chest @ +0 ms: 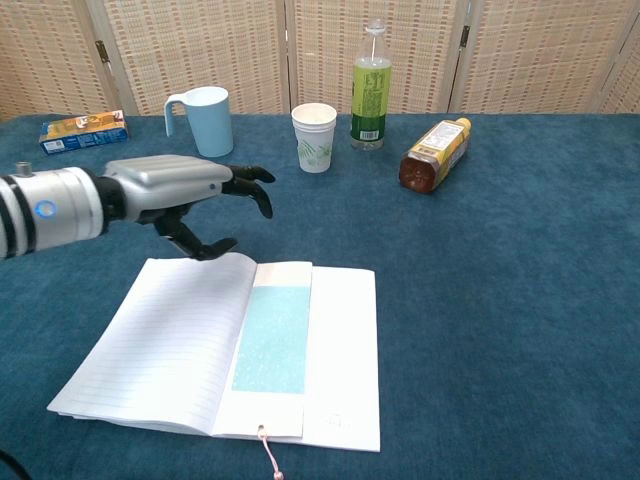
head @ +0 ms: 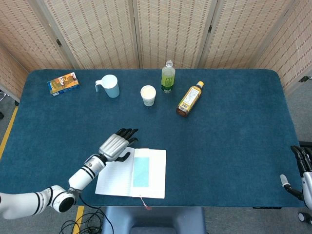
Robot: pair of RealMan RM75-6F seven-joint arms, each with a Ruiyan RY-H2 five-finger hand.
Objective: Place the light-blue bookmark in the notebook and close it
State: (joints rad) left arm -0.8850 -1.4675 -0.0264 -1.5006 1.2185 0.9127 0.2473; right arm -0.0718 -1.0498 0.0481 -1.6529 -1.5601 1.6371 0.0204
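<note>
Head view: notebook [head: 130,173] lies open at the near table edge, light-blue bookmark [head: 141,167] flat along its spine on the right-hand page, cord end hanging off the near edge. Left hand [head: 116,144] sits just past the notebook's far-left corner, fingers spread, holding nothing, not touching the bookmark. Right hand [head: 298,168] is only partly in frame at the far right edge, off the table (cannot tell how its fingers lie). Back row across the blue table [head: 234,131]: snack box [head: 63,83], light-blue mug [head: 109,86], paper cup [head: 148,95], green bottle [head: 168,77] upright, amber bottle [head: 189,99] lying on its side. Chest view: left hand [chest: 185,190] hovers above the cloth behind the open notebook [chest: 190,345], fingers apart and slightly curled, thumb down near the page's far edge, empty. Bookmark [chest: 272,335] lies between the two pages, well clear of the hand. Mug [chest: 205,120], cup [chest: 314,137], green bottle [chest: 370,88], amber bottle [chest: 434,153], snack box [chest: 82,130] all behind.
</note>
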